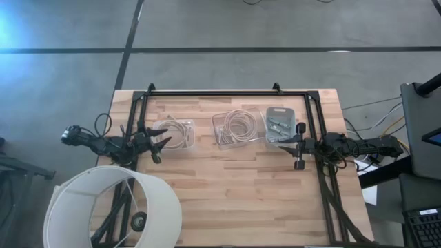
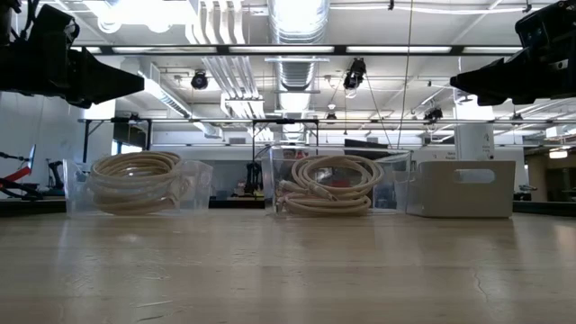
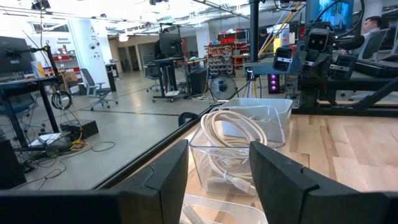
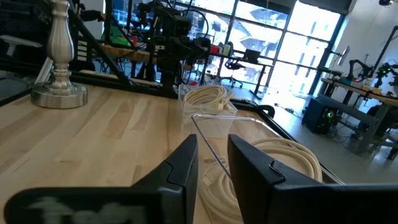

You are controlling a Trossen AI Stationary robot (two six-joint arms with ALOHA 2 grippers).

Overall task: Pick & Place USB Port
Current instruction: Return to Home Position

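Two dark robot arms reach inward from opposite ends of a wooden table (image 1: 234, 186), both pointing toward a row of bins. The left gripper (image 1: 160, 146) is at the table's left edge, just beside the left clear bin (image 1: 190, 125). Its two fingers stand apart with nothing between them. The right gripper (image 1: 286, 142) is at the right side, over the front edge of the white bin (image 1: 282, 110). Its fingers are parted by a narrower gap and are also empty. Seen from table height, both arms hang above the wood at the upper corners and do not touch it.

The table is made of pale planks, with a black frame (image 1: 227, 93) running along its back and sides. A white lampshade (image 1: 114, 210) covers the front left corner, and a silver lamp base (image 4: 59, 62) stands on the wood. The floor around the table is grey concrete. Beyond it is an open workshop with ceiling ducts, strip lights, desks and monitors. A person (image 3: 373, 25) sits at a desk far behind the table.

Three bins stand close together in a row across the back half of the table. The left clear bin holds a coil of white cable (image 1: 176, 134). The middle clear bin (image 1: 217, 131) holds a larger coil (image 1: 239, 124). The white bin, at the right end, holds the charger cables (image 1: 279, 125). They lie loose inside as small pale pieces, too small to make out in detail. From table height, the bin's solid wall hides them.
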